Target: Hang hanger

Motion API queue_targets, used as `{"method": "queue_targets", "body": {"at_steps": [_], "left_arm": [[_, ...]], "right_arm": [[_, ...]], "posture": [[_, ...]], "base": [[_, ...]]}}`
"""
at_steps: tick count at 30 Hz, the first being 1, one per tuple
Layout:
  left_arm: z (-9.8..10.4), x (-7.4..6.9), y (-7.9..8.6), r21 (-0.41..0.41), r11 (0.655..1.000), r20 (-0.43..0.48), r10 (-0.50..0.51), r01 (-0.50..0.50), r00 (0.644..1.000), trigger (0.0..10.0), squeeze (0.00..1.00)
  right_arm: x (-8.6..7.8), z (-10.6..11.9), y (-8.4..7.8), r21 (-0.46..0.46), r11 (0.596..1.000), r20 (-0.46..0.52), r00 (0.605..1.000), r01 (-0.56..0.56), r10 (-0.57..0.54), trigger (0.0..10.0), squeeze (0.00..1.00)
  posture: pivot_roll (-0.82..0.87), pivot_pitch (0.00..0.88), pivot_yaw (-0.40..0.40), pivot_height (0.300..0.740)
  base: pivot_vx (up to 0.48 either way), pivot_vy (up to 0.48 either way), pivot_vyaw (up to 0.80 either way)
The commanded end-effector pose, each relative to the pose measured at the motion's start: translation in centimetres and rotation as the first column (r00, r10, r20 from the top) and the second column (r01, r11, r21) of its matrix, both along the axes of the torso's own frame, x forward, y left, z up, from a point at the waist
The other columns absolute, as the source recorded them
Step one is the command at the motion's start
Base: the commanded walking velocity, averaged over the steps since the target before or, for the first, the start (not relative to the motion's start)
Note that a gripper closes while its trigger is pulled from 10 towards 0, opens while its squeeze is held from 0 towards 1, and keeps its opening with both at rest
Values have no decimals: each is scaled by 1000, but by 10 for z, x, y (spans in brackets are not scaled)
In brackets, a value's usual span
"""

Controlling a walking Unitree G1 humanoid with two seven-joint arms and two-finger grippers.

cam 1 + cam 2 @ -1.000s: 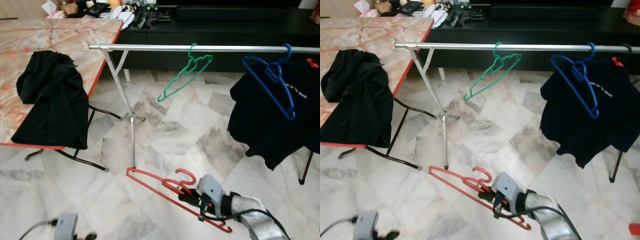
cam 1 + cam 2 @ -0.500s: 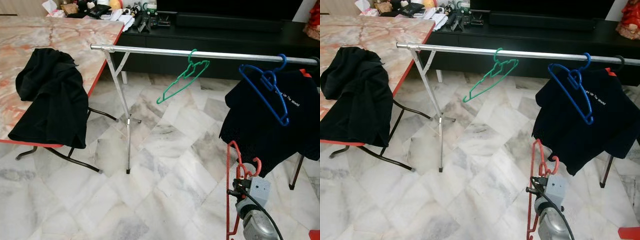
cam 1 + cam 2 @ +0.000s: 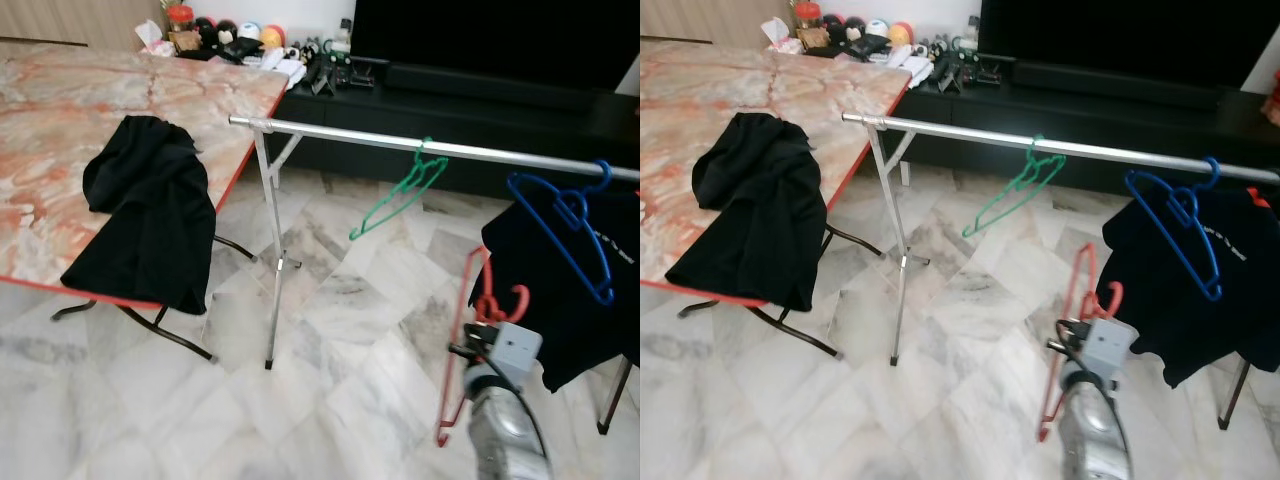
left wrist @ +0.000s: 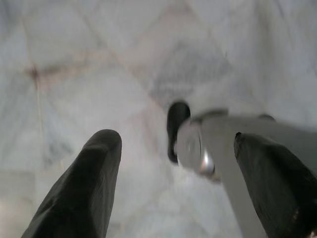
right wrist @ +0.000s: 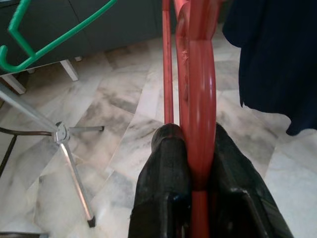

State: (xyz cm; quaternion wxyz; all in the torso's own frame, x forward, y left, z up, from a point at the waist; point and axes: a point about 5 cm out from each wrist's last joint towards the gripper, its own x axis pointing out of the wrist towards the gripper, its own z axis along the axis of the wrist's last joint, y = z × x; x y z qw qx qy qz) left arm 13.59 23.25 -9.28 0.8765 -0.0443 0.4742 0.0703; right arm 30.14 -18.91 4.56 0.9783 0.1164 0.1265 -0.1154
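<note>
The right gripper (image 5: 198,183) has its fingers (image 5: 166,183) pinched on a red hanger (image 3: 462,330), which stands on edge in front of the robot, low and below the metal rail (image 3: 430,148). In the head views its hook (image 3: 503,300) curls just above the wrist housing, and its long side runs down toward the marble floor (image 3: 330,330); the wrist housing covers where the fingers meet the plastic there. The right wrist view shows the red bar clamped between the two black fingers, with its upper part cut off at the frame edge.

A green hanger (image 3: 398,190) hangs empty on the rail, tilted. Further right a blue hanger (image 3: 565,225) hangs in front of a dark shirt (image 3: 560,300); the shirt runs out of frame, and the print on it is too small to read.

On the left, a black garment (image 3: 150,225) drapes over the edge of the marble-patterned counter (image 3: 50,150).

The left gripper (image 4: 178,188) hangs over the floor with its fingers (image 4: 81,193) spread apart; the view is blurred, and a grey shape with a dark tip between them cannot be identified.
</note>
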Motion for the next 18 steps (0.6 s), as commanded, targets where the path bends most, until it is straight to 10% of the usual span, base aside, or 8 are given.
{"method": "queue_targets", "body": {"at_steps": [1, 18], "left_arm": [[-3, -2, -8, -20, 1000, -18, -16, 16, 1000, 10000, 0], [-6, -8, -11, -21, 999, -46, -41, 40, 998, 10000, 0]], "right_arm": [[-4, 0, -18, -20, 997, -4, 997, 78, -78, 10000, 0], [6, 9, -17, -13, 996, 19, 996, 89, -88, 10000, 0]], "posture": [[-4, 84, -47, 740], [6, 122, -50, 740]], "base": [[480, 0, 0], [413, 0, -289]]}}
